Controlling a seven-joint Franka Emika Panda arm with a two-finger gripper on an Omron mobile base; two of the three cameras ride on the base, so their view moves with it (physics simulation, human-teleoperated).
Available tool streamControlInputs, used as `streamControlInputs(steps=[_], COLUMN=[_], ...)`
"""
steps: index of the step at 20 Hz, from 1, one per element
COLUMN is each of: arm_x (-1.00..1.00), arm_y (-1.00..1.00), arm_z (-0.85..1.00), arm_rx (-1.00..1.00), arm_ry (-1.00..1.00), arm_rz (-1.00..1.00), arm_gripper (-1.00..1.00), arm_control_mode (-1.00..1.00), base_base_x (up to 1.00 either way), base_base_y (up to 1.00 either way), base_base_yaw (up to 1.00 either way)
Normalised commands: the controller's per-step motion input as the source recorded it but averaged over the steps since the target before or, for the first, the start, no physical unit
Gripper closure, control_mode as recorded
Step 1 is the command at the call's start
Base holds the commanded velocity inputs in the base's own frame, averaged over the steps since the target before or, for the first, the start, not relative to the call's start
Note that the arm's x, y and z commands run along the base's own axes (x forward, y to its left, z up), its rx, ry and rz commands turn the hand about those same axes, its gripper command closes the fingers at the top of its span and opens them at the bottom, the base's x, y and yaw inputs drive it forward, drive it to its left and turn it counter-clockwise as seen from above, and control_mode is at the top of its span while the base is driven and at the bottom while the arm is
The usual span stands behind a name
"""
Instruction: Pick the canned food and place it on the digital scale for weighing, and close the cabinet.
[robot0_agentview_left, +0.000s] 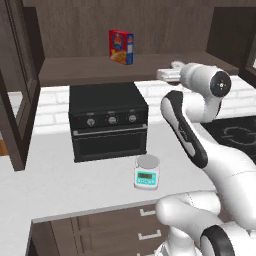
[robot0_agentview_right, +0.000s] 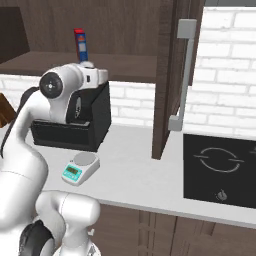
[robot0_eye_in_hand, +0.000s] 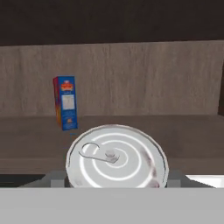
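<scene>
- The canned food (robot0_eye_in_hand: 117, 157) sat right at the gripper (robot0_eye_in_hand: 116, 177), its ring-pull top close to the camera (whether the fingers clamped it, I could not tell).
- The digital scale (robot0_agentview_left: 147, 172) stood on the counter (robot0_agentview_left: 60, 185), near the toaster oven (robot0_agentview_left: 108, 120).
- The cabinet (robot0_agentview_right: 172, 75) door stood open, the food box (robot0_agentview_left: 121, 47) on its shelf.

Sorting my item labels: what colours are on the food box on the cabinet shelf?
Red and blue, with a yellow patch; the food box shows best in the left base view.
</scene>
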Motion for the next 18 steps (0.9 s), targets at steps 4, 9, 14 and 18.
streamControlInputs(steps=[4,9,14,18], arm_x=[-1.0,-0.93,-0.23,0.0], arm_y=[0.0,0.05,0.22,0.37], arm_z=[-0.02,-0.78,-1.0,-1.0], arm_rx=[0.0,0.0,0.0,0.0], arm_ry=[0.33,0.01,0.14,0.15], arm_rz=[0.0,0.0,0.11,0.16], arm_gripper=[1.0,1.0,1.0,1.0], arm_control_mode=[-1.0,-1.0,-1.0,-1.0], base_base_x=[0.0,0.0,0.0,0.0], base_base_y=[0.0,0.0,0.0,0.0], base_base_yaw=[0.0,0.0,0.0,0.0])
